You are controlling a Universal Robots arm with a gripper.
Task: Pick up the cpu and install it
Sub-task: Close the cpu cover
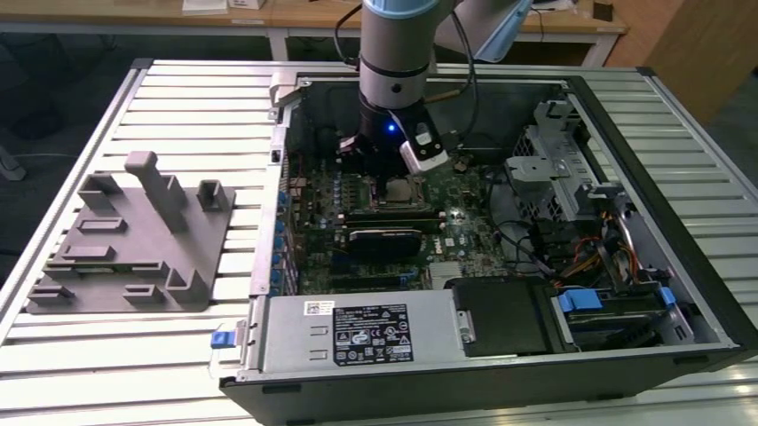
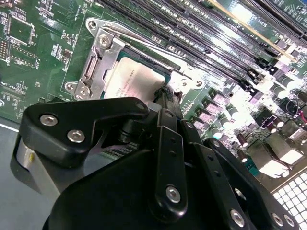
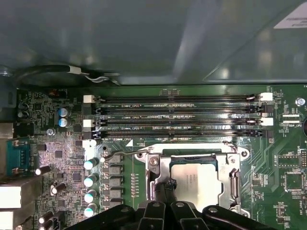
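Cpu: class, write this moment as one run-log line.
cpu: in motherboard socket | gripper: low over cpu's edge | arm: inside open computer case

cpu in socket, tool over its edge, fixture beside case, exterior view's left

The cpu is silvery-beige against the green motherboard, whose memory slots are black with white end clips.
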